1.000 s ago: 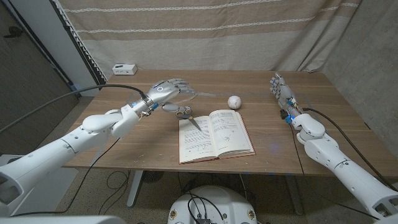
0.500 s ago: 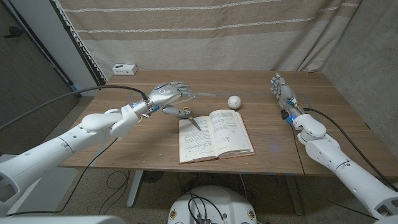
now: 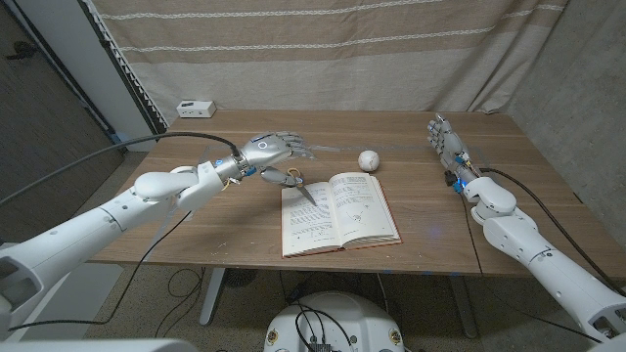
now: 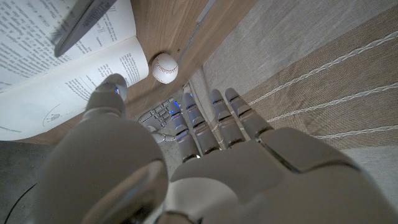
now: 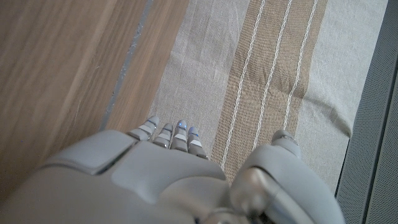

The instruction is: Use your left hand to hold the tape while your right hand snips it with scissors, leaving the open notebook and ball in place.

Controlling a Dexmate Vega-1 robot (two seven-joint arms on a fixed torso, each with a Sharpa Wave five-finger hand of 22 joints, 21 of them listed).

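My left hand (image 3: pixel 274 149) hovers over the table's left middle, fingers stretched toward the ball and spread, holding nothing. Just under its thumb lie the scissors (image 3: pixel 290 180), handles on the wood and blades (image 4: pixel 81 23) across the left page of the open notebook (image 3: pixel 337 210). A thin pale strip (image 3: pixel 328 149), apparently the tape, runs along the table from the left fingertips toward the white ball (image 3: pixel 368 159); contact is unclear. The ball (image 4: pixel 165 67) sits just beyond the notebook (image 4: pixel 56 74). My right hand (image 3: pixel 443 143) hovers edge-down above the table at the far right, fingers straight, empty.
A small white box (image 3: pixel 196 108) sits at the back left corner of the table (image 3: pixel 235 230). A striped curtain (image 3: pixel 333 49) hangs close behind the far edge. Bare wood lies between the notebook and my right arm.
My left hand has shifted a little to the right and lower, its thumb now close above the scissors' handles. The right hand, ball and notebook have not moved.
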